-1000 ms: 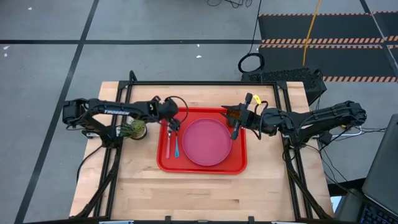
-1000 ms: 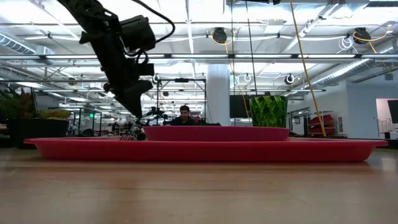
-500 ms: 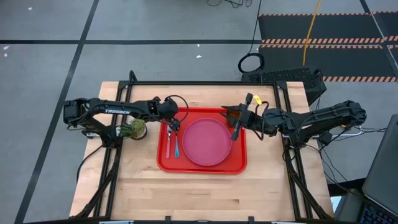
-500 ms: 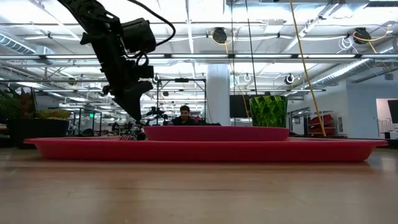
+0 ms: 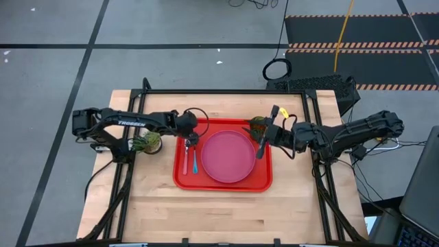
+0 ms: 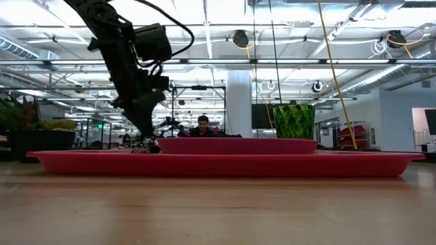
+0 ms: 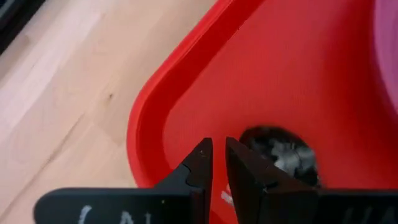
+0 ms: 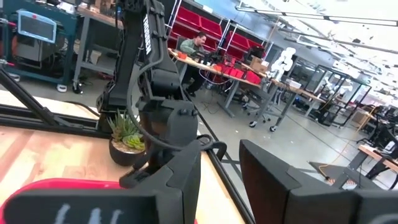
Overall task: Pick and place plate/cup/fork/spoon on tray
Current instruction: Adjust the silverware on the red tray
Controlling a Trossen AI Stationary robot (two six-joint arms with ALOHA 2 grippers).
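Note:
The red tray (image 5: 264, 180) lies in the middle of the table. The pink plate (image 5: 228, 156) lies flat on it. The pink-handled fork (image 5: 184, 161) and the blue-handled spoon (image 5: 194, 163) lie side by side on the tray's left part. The green cup (image 5: 258, 124) stands upright in the tray's far right corner. My left gripper (image 5: 191, 140) points down over the far ends of the fork and spoon. It is nearly shut, holds nothing, and hangs just above the spoon's dark bowl (image 7: 280, 152). My right gripper (image 5: 259, 146) is open and empty over the cup.
A small potted green plant (image 5: 147, 143) stands on the table left of the tray, under my left arm. Bare wood lies along the table's near side. In the low view a person sits in the room behind the table.
My right gripper has drawn back a little toward the table's right edge, so the cup in the tray's far right corner shows more fully. My left gripper has sunk slightly toward the tray's far left corner. The tableware has not moved.

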